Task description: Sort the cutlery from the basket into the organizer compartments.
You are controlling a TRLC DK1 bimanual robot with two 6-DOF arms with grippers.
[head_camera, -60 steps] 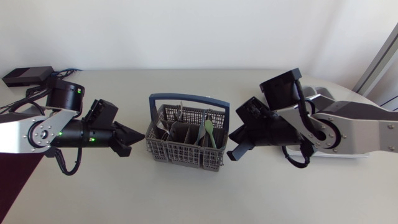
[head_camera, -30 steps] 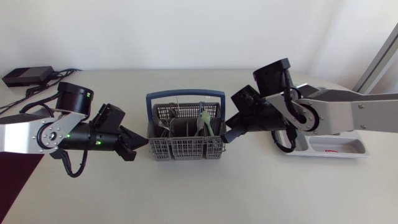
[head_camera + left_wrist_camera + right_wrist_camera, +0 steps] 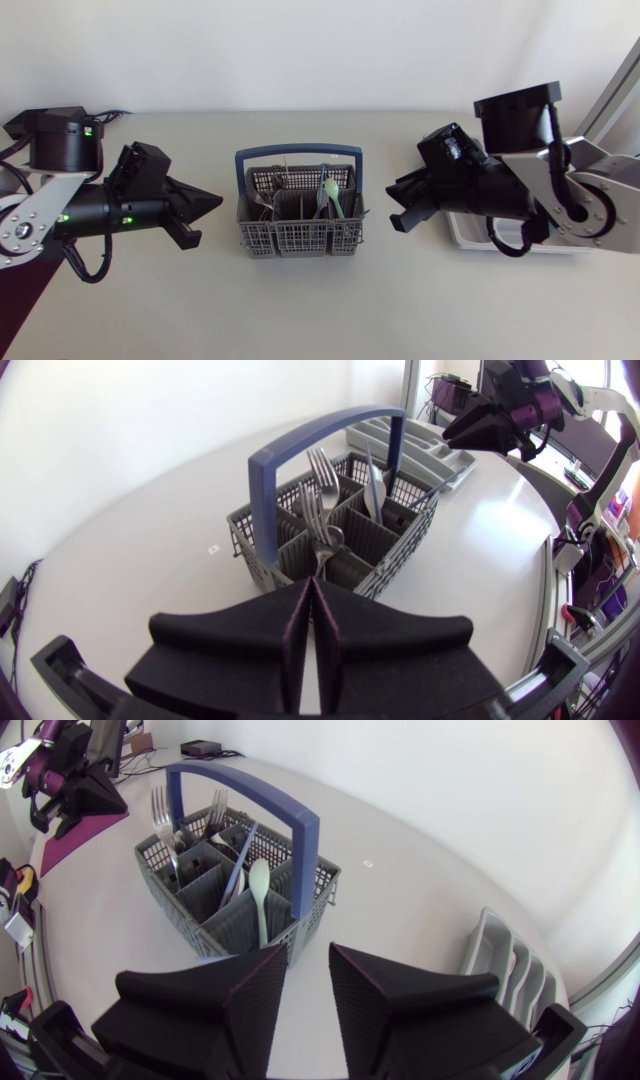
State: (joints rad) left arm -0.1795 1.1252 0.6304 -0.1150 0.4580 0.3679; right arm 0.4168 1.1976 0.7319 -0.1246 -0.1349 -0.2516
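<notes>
L hand (image 3: 311, 585) together, R hand (image 3: 308, 956) apart; basket (image 3: 297, 212) btwn on pale table (image 3: 300, 310).

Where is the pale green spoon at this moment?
Head view: the pale green spoon stands bowl-up in the right half of the grey basket, mid-table, nearest the right gripper.

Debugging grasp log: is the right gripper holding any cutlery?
No, the right gripper is open with nothing between its fingers, and the basket sits ahead of it, apart.
</notes>
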